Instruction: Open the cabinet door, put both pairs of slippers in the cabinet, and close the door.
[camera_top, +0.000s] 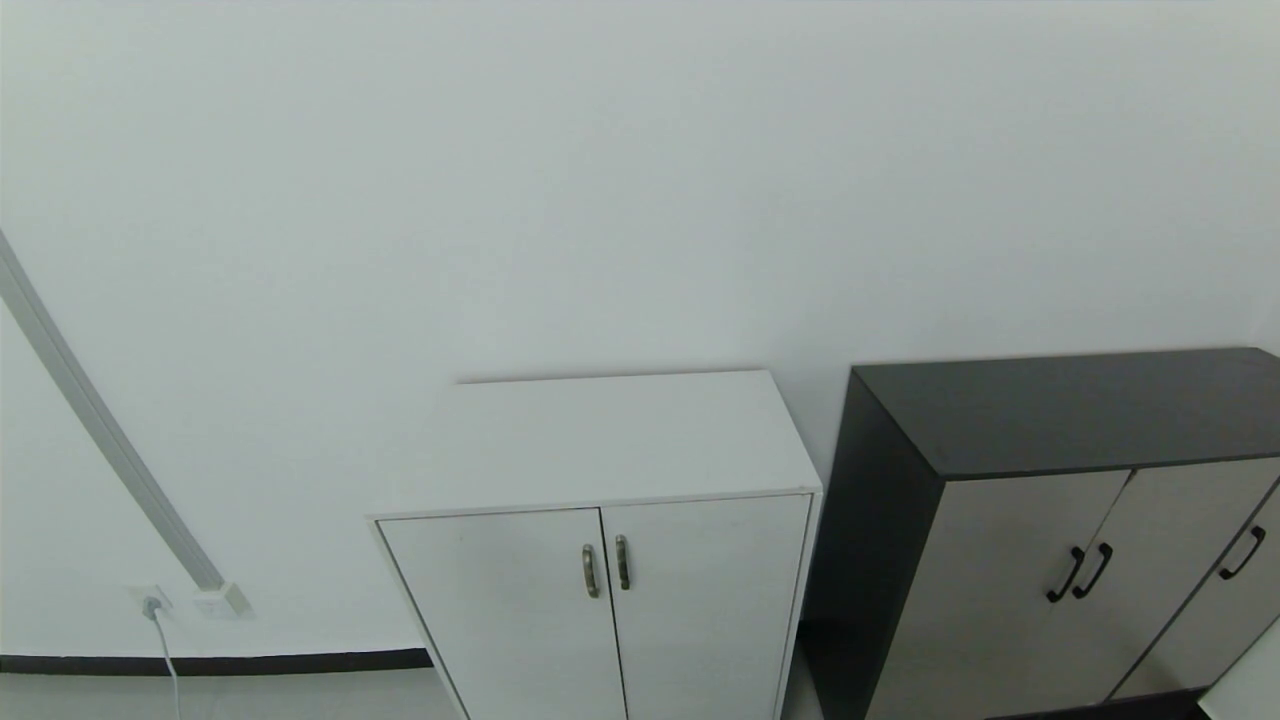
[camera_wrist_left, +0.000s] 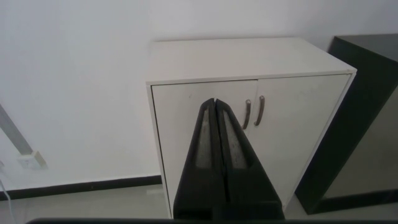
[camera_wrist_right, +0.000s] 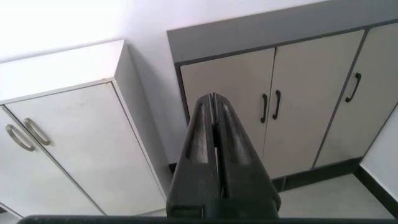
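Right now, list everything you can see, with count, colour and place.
white cabinet: one, white, against wall, doors shut
metal handles: two, dull grey, where its doors meet
black cabinet: one, black, grey doors, right of it
black handles: three, black, on those doors
wall socket: one, white, low left, plug in it
cable duct: one, pale grey, slanting down the wall
left gripper: one, black, fingers shut, before white cabinet
right gripper: one, black, fingers shut, before black cabinet

Both doors of the white cabinet are shut, barring its inside; its paired handles stand free in front. The black cabinet crowds its right side, wall behind
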